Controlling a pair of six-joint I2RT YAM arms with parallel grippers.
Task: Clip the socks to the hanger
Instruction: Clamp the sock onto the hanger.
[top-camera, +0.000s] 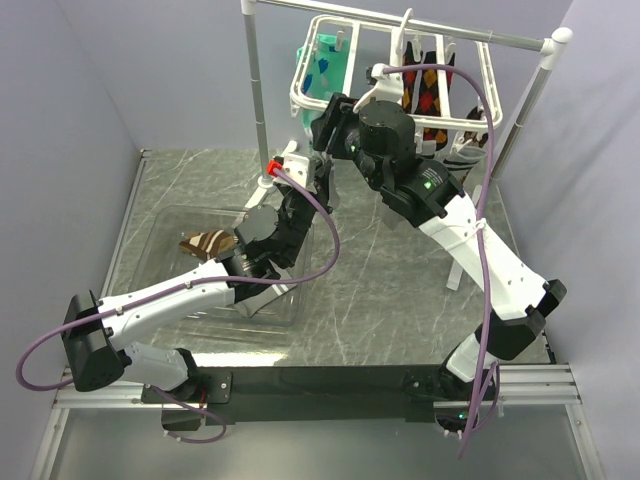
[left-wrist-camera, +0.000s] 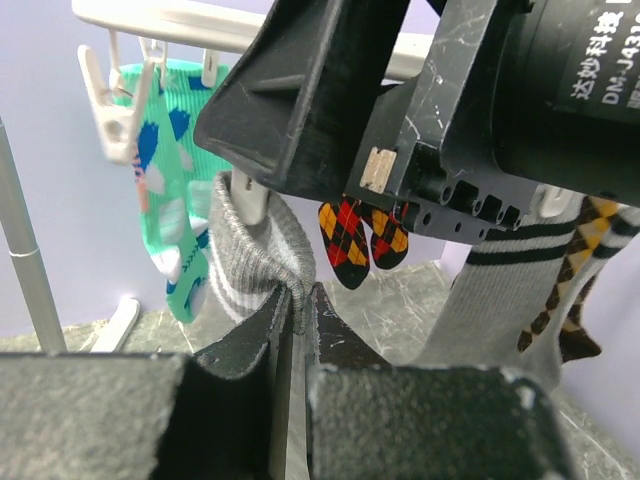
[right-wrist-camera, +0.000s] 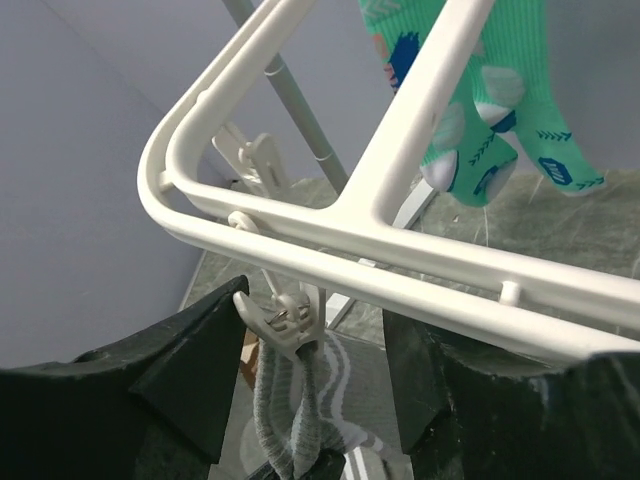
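Observation:
In the left wrist view my left gripper (left-wrist-camera: 295, 300) is shut on the bunched cuff of a grey sock (left-wrist-camera: 250, 250) with white stripes. The same sock (right-wrist-camera: 292, 425) hangs from a small white clip (right-wrist-camera: 290, 320) under the hanger (right-wrist-camera: 350, 230). My right gripper (right-wrist-camera: 312, 365) stands open around that clip, its left finger (right-wrist-camera: 190, 370) against the clip's handle and its right finger (right-wrist-camera: 430, 380) apart from it. A second grey sock (left-wrist-camera: 500, 290) hangs further right. From above, the right gripper (top-camera: 322, 125) sits under the hanger's (top-camera: 305, 75) near left corner.
Teal patterned socks (right-wrist-camera: 480, 130) and dark argyle socks (left-wrist-camera: 360, 235) hang from the same hanger. The metal rail stand (top-camera: 255, 90) carries the hanger. A clear plastic bin (top-camera: 170, 225) on the left of the table holds a brown striped sock (top-camera: 208, 243).

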